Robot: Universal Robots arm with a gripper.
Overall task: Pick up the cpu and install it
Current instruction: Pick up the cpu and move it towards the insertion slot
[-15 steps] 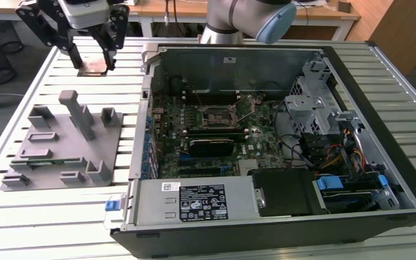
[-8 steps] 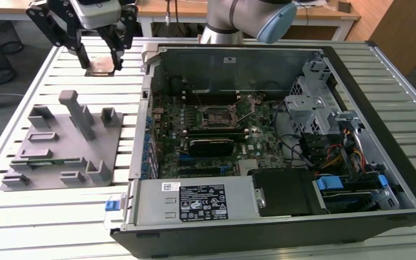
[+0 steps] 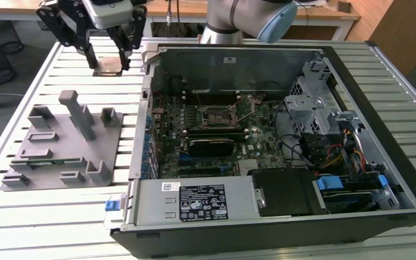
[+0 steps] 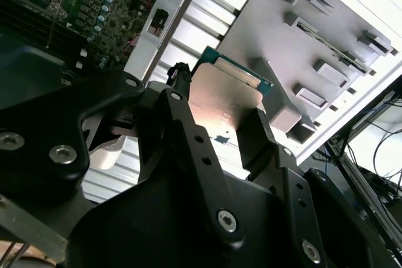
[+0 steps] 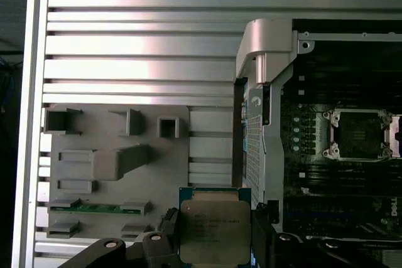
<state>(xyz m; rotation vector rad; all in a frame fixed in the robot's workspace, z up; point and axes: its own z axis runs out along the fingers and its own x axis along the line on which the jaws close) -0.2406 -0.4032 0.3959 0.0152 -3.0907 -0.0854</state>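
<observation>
Currently your claw [image 3: 110, 65] is closed on the cpu [image 5: 213, 230], gripping only its edges. You risk it tilting or slipping loose with any jolt.

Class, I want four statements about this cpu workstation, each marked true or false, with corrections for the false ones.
1. The gripper holds the cpu between its fingers. True.
2. The cpu sits in the motherboard socket. False: the socket is empty, and the cpu is in the gripper, outside the computer case.
3. The grey fixture tray lies on the table to the exterior view's left of the computer case. True.
4. The computer case is closed. False: its side is open and the motherboard shows.
</observation>
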